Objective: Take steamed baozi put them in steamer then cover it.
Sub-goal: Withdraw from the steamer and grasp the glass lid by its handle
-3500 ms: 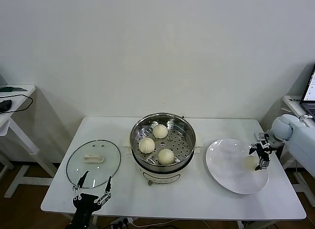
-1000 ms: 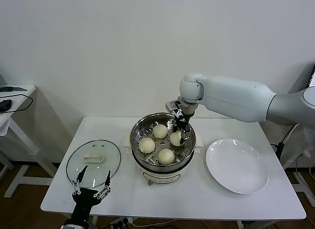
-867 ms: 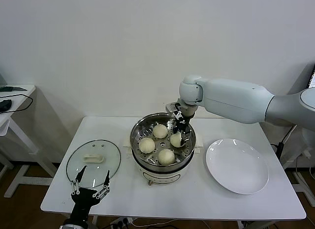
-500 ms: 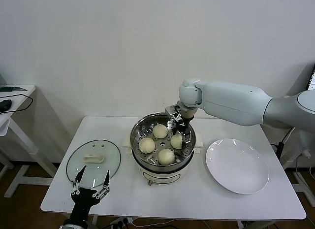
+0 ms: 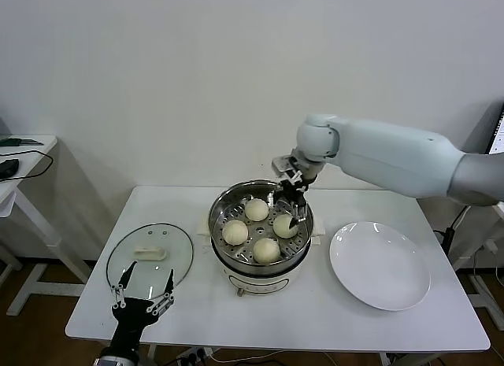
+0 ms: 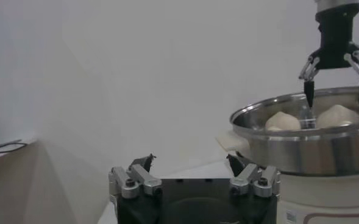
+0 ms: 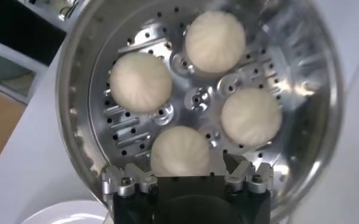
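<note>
**Four buns seated, lid waiting on the left**

Starting at my left, the left gripper [image 5: 142, 297] is held up over the table's front edge with its fingers spread and nothing in them. I judge it is parked there because the glass lid [image 5: 150, 258] lies flat on the table [image 5: 315, 319] just beyond it, cream handle up, ready for the covering step that is not yet done.

In the middle sits the steamer [image 5: 261, 231], its shiny steel rim open to the top. All four steamed baozi [image 7: 180, 150] rest on the perforated insert, spaced around the centre boss and not touching one another. They look cream-white and matte, with fine pleats radiating from the crown, rounded and undented.

Over the steamer's right half, the right gripper [image 5: 290, 205] points down into the basin by the right-hand bun, jaws wide apart and clear of it, gripping nothing. I read that as a bun let go, the spread giving room to lift away without dragging the dough.

Farther right, the white plate [image 5: 379, 265] lies bare.
</note>
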